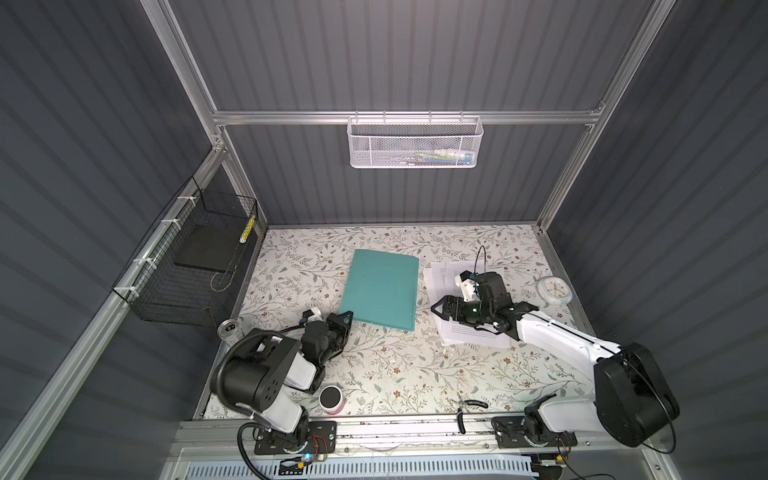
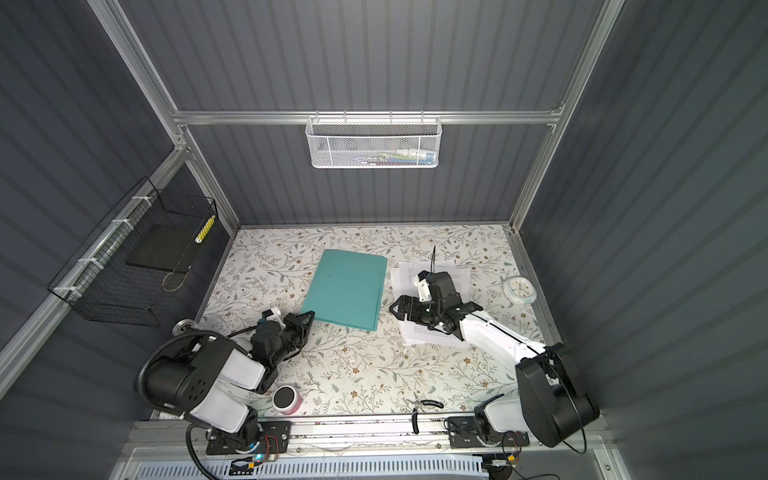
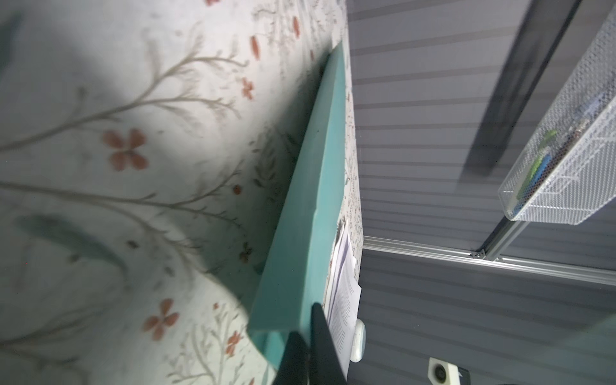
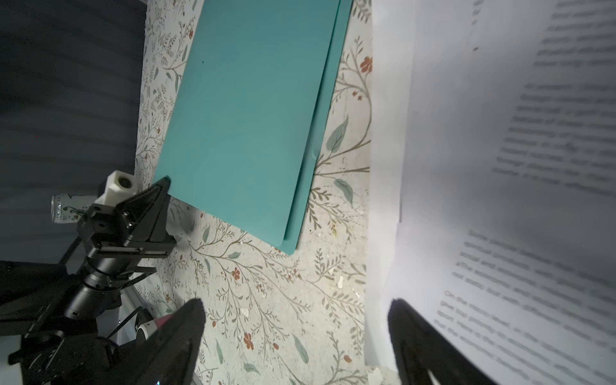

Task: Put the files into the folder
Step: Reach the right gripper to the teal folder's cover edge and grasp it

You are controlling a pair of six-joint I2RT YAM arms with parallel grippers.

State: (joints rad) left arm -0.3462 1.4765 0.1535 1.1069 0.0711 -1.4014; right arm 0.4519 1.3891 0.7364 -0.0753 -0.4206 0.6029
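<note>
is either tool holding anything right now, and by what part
The left tool is shut on the folder at its near left corner. The right tool is open over the files, holding nothing.

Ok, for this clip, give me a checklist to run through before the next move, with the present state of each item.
1. Left gripper shut on the near corner of the folder: ok.
2. Folder opened to take paper: not ok, its cover lies flat.
3. Right gripper open and empty above the files: ok.
4. Files squared into one stack: not ok, the sheets are fanned.
5. Files lie clear of the folder: ok, floral table shows between them.
6. Number of sheets: cannot tell, the right arm covers part of the pile.
</note>
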